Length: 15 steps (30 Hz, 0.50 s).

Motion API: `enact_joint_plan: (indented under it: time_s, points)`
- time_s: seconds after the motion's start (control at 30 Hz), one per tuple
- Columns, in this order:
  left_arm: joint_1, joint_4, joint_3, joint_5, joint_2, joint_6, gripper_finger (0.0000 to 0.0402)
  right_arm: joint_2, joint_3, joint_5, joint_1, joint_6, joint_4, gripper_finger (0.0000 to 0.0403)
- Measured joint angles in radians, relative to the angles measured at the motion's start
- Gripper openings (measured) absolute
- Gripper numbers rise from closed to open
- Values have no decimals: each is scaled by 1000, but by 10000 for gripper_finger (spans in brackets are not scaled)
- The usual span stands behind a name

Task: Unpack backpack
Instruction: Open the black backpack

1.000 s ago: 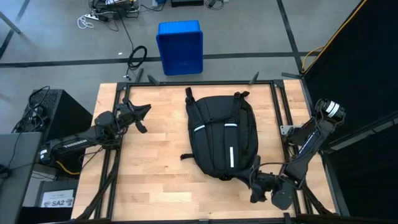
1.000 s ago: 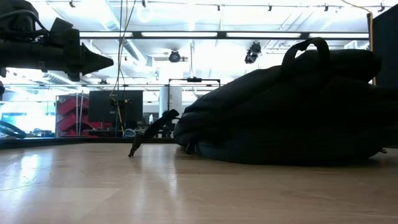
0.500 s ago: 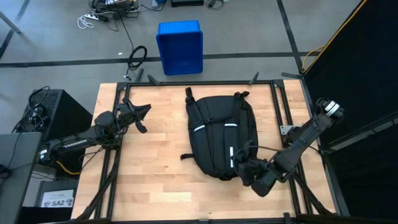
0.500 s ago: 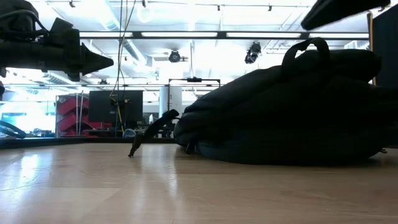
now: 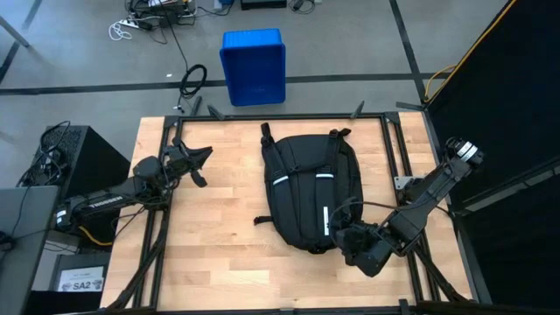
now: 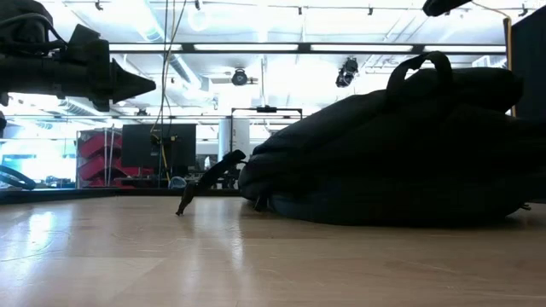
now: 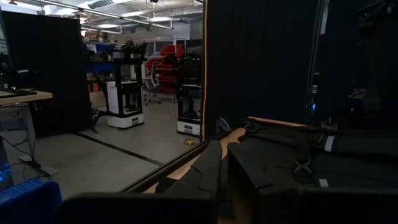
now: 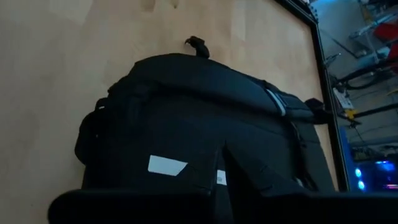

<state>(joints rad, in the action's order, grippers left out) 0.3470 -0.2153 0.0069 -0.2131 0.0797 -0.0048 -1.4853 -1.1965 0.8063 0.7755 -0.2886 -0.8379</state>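
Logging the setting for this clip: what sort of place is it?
Probably a robotics lab or workshop: a framed wooden table on bare concrete floor, loose cables, and equipment carts beyond it.

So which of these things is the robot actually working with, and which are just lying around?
Part of the job:
- backpack, lying closed on the table
- right gripper, shut, at the backpack's near end

Just there:
- left gripper, shut, waiting at the table's left side
- blue bin on the floor
- cables beside the bin
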Motion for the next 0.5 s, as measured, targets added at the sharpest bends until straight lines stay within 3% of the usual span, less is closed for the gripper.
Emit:
enact_joint_plan:
  time_s: [0.5]
  points:
    - [0, 0, 0, 0, 0, 0, 0, 0, 1, -33, 30, -137, -118, 31]
